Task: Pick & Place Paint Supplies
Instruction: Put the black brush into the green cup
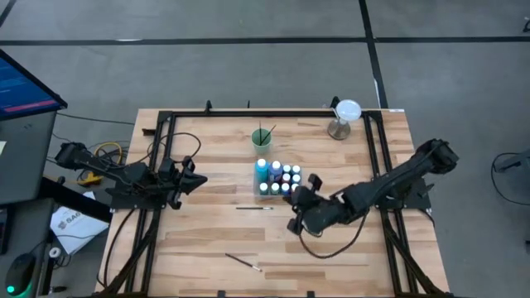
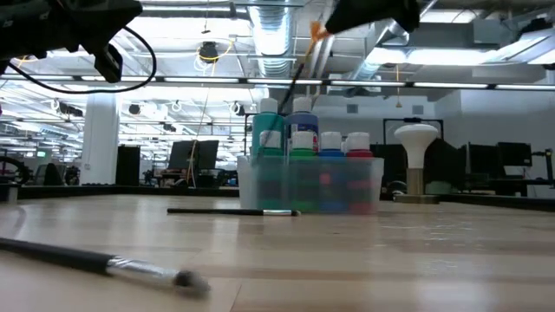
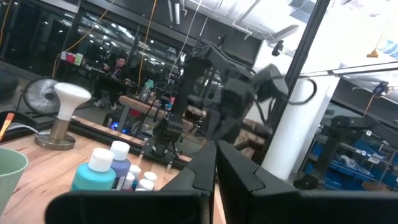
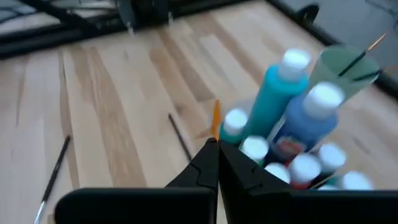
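Paint bottles (image 1: 278, 177) stand packed in a clear tray (image 2: 368, 186) at frame centre in the high view, just left of the right gripper (image 1: 304, 195), whose fingers (image 4: 211, 163) are clamped on a thin orange-tipped paintbrush (image 4: 215, 119) right beside the bottles. Two more paintbrushes lie on the tabletop (image 1: 207, 240), one (image 1: 253, 208) just below the tray, one (image 1: 243, 262) lower centre. Left gripper (image 1: 195, 180) waits at left, well apart, fingers together, holding nothing; green cup (image 1: 262, 139) with brushes sits above the tray.

A: What surrounds the wooden table (image 1: 215, 248)?
B: Grey floor (image 1: 248, 74) with dark seams; a blue monitor (image 1: 25, 83) at nine o'clock.
A: And overhead?
B: Ceiling ducts (image 2: 273, 35) and bright strip lights (image 2: 408, 56).
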Robot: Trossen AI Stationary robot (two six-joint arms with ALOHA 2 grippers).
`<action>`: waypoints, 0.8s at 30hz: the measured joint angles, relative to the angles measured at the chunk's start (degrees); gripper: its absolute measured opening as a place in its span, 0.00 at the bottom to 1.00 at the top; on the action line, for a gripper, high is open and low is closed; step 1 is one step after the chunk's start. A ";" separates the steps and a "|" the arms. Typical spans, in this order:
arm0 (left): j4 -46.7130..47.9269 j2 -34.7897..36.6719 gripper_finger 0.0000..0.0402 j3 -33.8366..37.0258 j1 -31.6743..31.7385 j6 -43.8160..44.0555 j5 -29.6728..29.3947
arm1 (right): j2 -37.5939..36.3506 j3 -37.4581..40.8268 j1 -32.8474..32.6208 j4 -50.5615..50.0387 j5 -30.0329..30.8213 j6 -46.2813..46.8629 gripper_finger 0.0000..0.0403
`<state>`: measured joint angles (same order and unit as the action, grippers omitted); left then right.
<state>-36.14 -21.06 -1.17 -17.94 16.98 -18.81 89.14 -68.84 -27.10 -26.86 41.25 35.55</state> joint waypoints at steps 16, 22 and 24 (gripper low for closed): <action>0.02 0.00 0.02 0.00 0.00 0.00 0.00 | -10.85 -0.02 12.20 11.57 0.62 -22.14 0.00; 0.02 0.00 0.02 0.00 0.01 0.00 0.00 | -11.10 -0.04 19.63 11.14 0.30 -27.88 0.00; 0.03 0.00 0.02 0.00 0.00 0.01 0.00 | -11.10 -0.04 21.98 10.09 -0.78 -28.68 0.00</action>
<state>-36.11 -21.06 -1.17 -17.94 16.98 -18.81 78.04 -68.88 -5.12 -16.77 40.48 6.87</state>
